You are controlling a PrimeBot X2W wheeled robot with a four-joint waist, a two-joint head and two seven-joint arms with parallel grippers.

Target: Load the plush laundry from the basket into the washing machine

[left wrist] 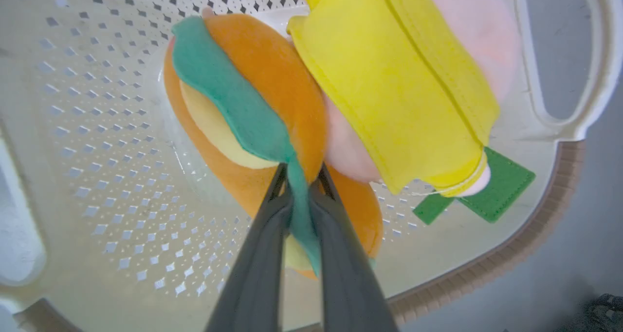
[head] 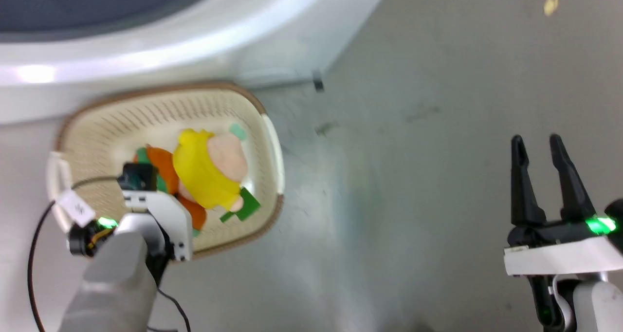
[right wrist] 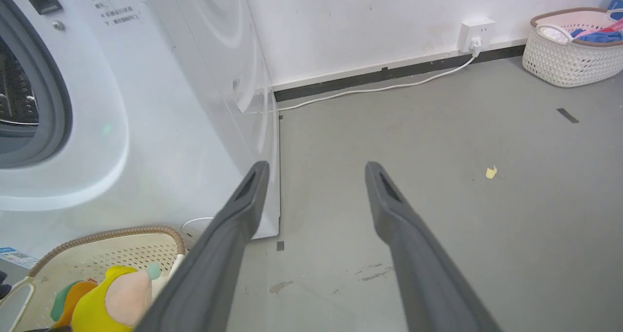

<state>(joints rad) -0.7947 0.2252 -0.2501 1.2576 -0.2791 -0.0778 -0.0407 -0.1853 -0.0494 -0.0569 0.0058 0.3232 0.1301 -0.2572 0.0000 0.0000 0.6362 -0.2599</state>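
- Left tool (left wrist: 302,174) pinches the toy (left wrist: 389,88) by its green stripe, inside the basket (left wrist: 97,127) — a thin hold, so lift slowly.
- Right tool (head: 538,144) gapes empty above the floor (head: 413,200); the washer (right wrist: 160,79) stands beyond the basket's far edge.

Open floor (head: 413,200) right of basket (head: 273,147)

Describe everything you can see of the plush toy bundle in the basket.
The soft plush toy bundle joins an orange bun with a teal-green felt stripe and pale yellow layer to a yellow and pale-pink part with a dark green felt tab. It lies in the cream perforated plastic basket. The left end effector is shut on the green stripe.
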